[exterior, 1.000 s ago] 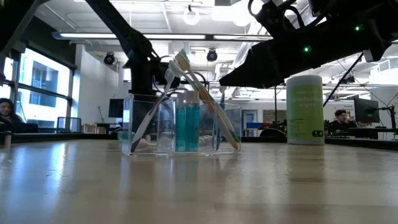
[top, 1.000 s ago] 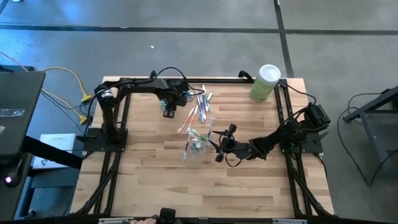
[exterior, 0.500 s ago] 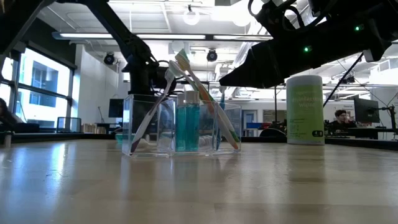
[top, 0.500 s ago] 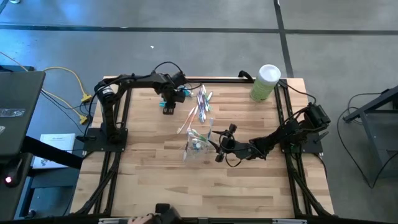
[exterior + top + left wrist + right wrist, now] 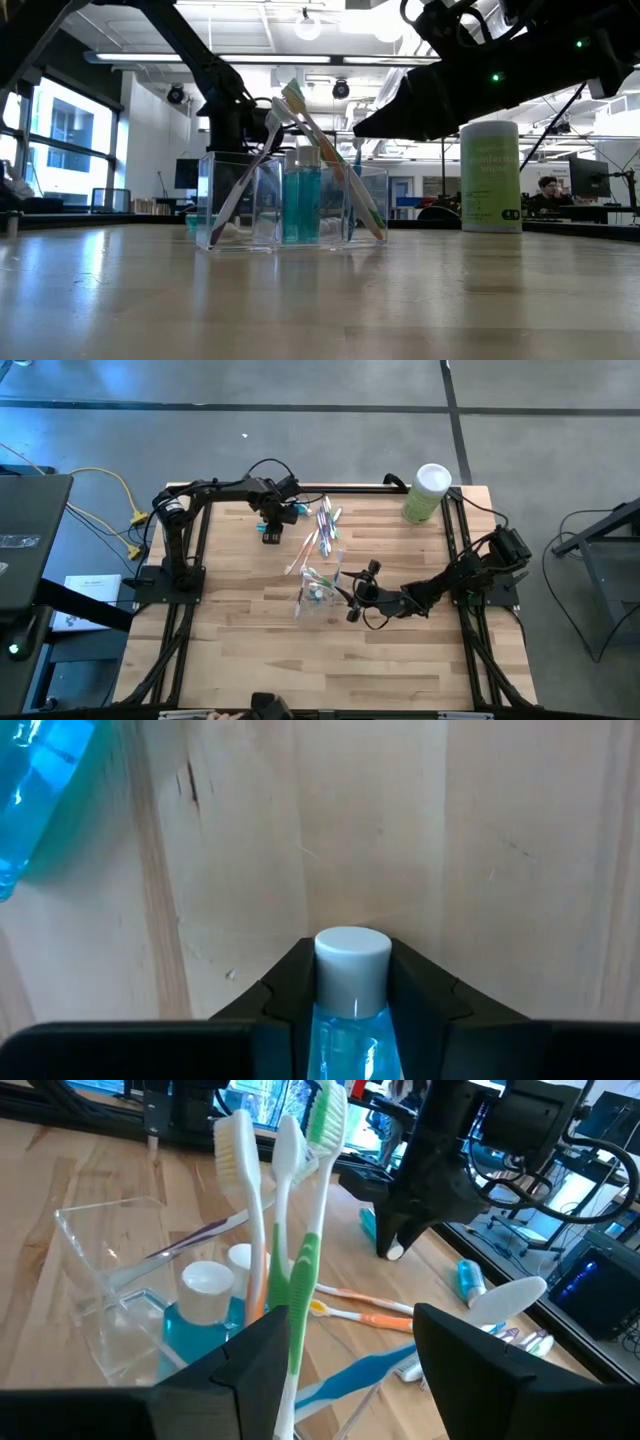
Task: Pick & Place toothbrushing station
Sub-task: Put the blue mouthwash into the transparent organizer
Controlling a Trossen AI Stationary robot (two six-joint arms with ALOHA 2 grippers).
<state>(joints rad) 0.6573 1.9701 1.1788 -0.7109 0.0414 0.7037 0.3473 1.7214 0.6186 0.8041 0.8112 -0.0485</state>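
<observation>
L gripper [image 5: 268, 526] sits over the far-left part of the wooden table [image 5: 240, 650], fingers [image 5: 275, 1000] pinched on a small teal mouthwash bottle [image 5: 350, 990] w/ white cap, cap poking out between the fingertips; a second teal bottle [image 5: 40, 800] lies on the wood near it. R gripper [image 5: 350, 1350] is mid-table, just beside the clear plastic cup [image 5: 318, 598], fingers spread apart w/ nothing between them, pointing at the cup from the right. Cup has clear dividers and holds upright teal bottles [image 5: 302, 205] plus several toothbrushes [image 5: 300, 150] leaning out at angles; the blue brush [image 5: 305, 1240] stands closest to R gripper. More toothbrushes lie loose on the table [image 5: 322, 530] between the cup and the far edge, incl. an orange one [image 5: 360, 1316] and a blue one [image 5: 350, 1370] flat on the wood. Light-green canister [image 5: 428, 492] w/ white lid stands at the far-right corner, well apart from both grippers. In low view, people show in the room beyond the table, too small to tell more.
</observation>
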